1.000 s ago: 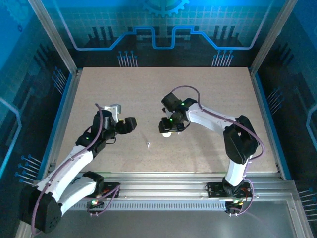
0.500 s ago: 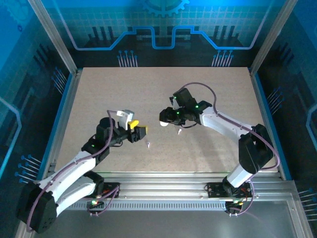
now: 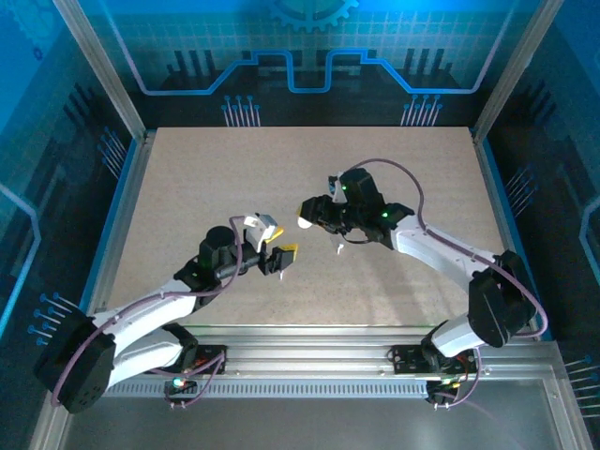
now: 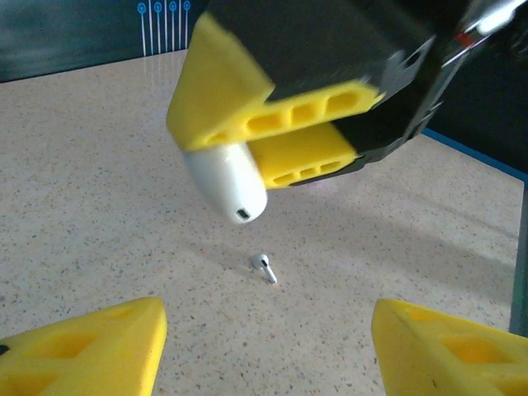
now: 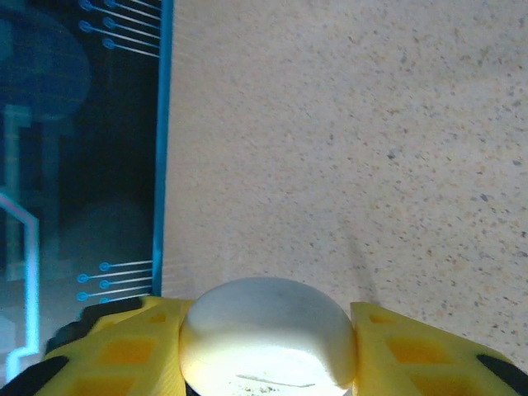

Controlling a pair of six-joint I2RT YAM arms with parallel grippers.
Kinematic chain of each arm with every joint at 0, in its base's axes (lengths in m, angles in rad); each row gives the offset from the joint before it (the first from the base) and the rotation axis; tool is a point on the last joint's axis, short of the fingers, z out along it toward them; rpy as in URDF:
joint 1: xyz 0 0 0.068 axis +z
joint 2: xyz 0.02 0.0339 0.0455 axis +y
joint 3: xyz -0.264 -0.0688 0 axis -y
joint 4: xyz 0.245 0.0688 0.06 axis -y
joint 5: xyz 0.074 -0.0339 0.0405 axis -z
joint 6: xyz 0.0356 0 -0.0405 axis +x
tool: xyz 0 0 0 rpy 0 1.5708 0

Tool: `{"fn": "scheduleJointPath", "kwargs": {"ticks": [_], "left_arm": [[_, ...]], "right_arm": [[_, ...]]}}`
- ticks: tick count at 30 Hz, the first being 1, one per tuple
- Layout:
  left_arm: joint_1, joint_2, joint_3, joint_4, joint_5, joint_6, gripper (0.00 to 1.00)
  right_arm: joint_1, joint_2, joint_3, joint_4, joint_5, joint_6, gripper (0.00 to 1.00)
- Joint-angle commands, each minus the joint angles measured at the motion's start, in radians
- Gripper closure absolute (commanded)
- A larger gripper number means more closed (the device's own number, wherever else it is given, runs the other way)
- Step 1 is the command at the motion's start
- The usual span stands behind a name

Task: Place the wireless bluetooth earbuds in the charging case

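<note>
My right gripper [image 3: 308, 221] is shut on the white charging case [image 3: 305, 222], held above the middle of the table. Its yellow fingers [image 5: 124, 351] press both sides of the rounded case [image 5: 266, 318]. From the left wrist, the case [image 4: 227, 183] sticks out of the right gripper with its port end down. One white stem-shaped earbud [image 4: 264, 266] lies on the table below it. My left gripper [image 4: 268, 334] is open and empty, its fingers wide apart just short of the case, high above that earbud. From above, the left gripper [image 3: 280, 246] faces the case. A small white piece [image 3: 339, 248] lies under the right arm.
The speckled beige table [image 3: 187, 178] is framed by blue rails and metal posts. A blue edge strip [image 5: 163, 140] runs along the table's left side in the right wrist view. Both arm bases sit at the near rail.
My left gripper has swung right toward the table's middle and its jaws narrowed a little. The right gripper carried the case up and back, and its arm stretched out.
</note>
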Motion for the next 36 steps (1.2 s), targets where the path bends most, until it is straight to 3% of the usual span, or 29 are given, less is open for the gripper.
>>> {"fn": "scheduleJointPath", "kwargs": {"ticks": [1, 20, 23, 32, 36], "left_arm": [[-0.007, 0.027, 0.001, 0.087, -0.018, 0.019, 0.32], [-0.013, 0.067, -0.008, 0.203, 0.030, 0.082, 0.35], [-0.015, 0.076, -0.003, 0.219, -0.014, 0.069, 0.35], [-0.014, 0.094, -0.001, 0.330, 0.000, 0.015, 0.34], [-0.014, 0.096, -0.002, 0.366, -0.021, 0.002, 0.43]], "right_arm": [[0.009, -0.051, -0.017, 0.055, 0.031, 0.020, 0.59], [0.055, -0.087, -0.047, 0.156, 0.060, 0.052, 0.60], [0.059, -0.084, -0.050, 0.162, 0.056, 0.057, 0.60], [0.086, -0.076, -0.064, 0.177, 0.067, 0.070, 0.60], [0.094, -0.077, -0.071, 0.177, 0.071, 0.071, 0.60]]}}
